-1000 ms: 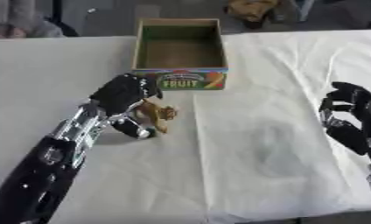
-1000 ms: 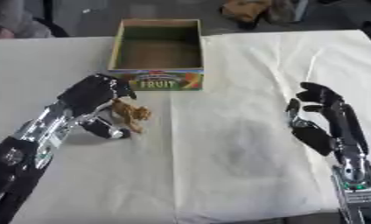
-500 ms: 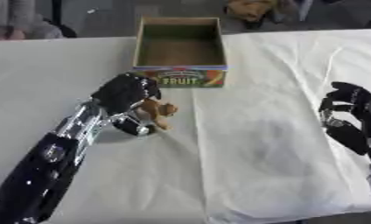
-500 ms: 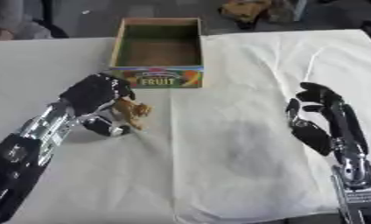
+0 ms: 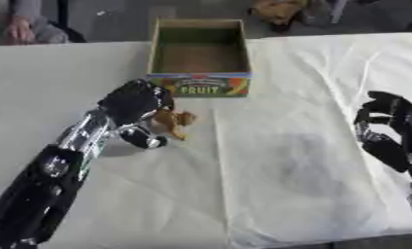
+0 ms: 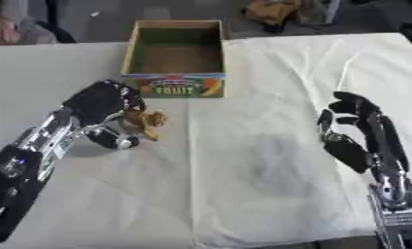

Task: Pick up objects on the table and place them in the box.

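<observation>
A small tan-brown object (image 5: pixel 175 122) lies on the white cloth just in front of the box. My left hand (image 5: pixel 133 103) is over its left side, fingers curled down beside it and the thumb (image 5: pixel 145 138) below it; whether it holds the object I cannot tell. The box (image 5: pixel 198 59) has a green inside, a colourful front reading FRUIT, and looks bare within. My right hand (image 6: pixel 354 130) hovers open at the right edge, fingers up, far from the object.
A white cloth (image 5: pixel 286 155) with folds covers the table. Beyond the far edge lie a brown item (image 5: pixel 277 9) and a person's hand (image 5: pixel 21 29) at the top left. The cloth's front edge (image 5: pixel 328 236) is near the bottom.
My left hand has closed in a little on the tan object and the object has shifted slightly toward the box. The right hand has not moved.
</observation>
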{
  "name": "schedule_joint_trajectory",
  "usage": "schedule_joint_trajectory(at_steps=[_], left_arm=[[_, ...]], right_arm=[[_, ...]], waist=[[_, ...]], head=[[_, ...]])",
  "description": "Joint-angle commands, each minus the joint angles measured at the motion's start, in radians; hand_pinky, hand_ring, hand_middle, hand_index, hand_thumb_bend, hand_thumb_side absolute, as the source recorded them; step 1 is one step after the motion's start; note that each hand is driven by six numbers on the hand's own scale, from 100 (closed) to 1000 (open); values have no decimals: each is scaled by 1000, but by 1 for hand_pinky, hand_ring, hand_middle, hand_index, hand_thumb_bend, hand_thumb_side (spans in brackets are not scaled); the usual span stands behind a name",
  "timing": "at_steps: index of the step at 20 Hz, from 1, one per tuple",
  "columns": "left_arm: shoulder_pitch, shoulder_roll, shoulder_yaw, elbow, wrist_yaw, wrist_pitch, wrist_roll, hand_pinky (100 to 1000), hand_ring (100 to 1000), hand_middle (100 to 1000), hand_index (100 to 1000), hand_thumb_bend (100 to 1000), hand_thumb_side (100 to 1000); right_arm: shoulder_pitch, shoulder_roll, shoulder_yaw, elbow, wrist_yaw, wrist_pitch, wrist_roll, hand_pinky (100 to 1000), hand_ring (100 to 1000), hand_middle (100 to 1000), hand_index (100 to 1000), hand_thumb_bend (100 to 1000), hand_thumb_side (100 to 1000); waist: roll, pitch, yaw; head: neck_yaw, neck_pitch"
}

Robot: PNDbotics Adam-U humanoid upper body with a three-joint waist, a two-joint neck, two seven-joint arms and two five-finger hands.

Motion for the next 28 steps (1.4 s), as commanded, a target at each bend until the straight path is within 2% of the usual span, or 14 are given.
schedule_joint_trajectory(at_steps=[1,7,14,28], left_arm=[[-19,38,5,-20,3,-8,-33,462,518,512,661,631,274],[-16,49,13,-42,27,-10,-63,402,474,468,624,594,255],[-13,46,14,-47,47,-3,-29,327,416,407,558,557,233],[-14,35,16,-25,50,13,28,295,391,381,537,533,221]], right_arm=[[-10,-10,-1,-10,-1,-2,2,709,768,653,830,100,271],[-9,-10,-1,-9,-1,-2,3,709,769,653,830,100,270],[-9,-9,-2,-9,0,-2,2,709,770,653,830,100,270],[-8,-8,-2,-8,-1,-3,3,709,771,652,830,100,270]], waist=[[-1,-15,1],[-2,-15,3],[-4,-15,1],[-4,-16,-2]], head=[[1,6],[0,6],[1,6],[1,6]])
